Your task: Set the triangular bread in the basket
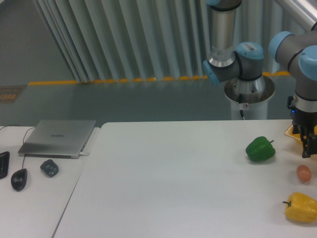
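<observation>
Your gripper (307, 147) hangs high at the far right edge of the view, its dark fingers pointing down at the table (173, 178). You cannot tell how far the fingers stand apart, nor whether anything sits between them; they are small and dark, and nothing golden-brown shows there.

Just behind the gripper, and to its left in the picture, a sliver of the basket (291, 132) peeks out as a yellow-orange corner; the rest is hidden by the wrist or cut off by the frame. The triangular bread cannot be found anywhere in view: it may lie out of frame or behind the arm, so do not assume its place.

To the left of the gripper, near it, sits the green pepper (260, 149). Just below the fingertips in the picture lies the small egg (303, 173), and further below again the yellow pepper (300, 207).

As a judgement, the step in hand is either the approach to the bread or the work at the basket; the view does not settle which. Your next move calls for locating the bread first, then keeping the fingers well clear of the egg and of the basket's rim as you travel.
</observation>
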Available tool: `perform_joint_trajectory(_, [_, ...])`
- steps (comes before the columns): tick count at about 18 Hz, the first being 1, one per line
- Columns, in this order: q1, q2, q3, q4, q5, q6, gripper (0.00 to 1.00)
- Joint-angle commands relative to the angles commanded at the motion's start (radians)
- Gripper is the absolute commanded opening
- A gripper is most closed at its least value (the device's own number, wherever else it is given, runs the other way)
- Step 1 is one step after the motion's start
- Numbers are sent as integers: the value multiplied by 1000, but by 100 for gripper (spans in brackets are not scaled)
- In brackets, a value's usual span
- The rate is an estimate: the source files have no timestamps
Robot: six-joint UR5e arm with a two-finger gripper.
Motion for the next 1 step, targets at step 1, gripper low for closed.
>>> perform_joint_trajectory(1, [0, 0, 0, 2, 0, 2, 100])
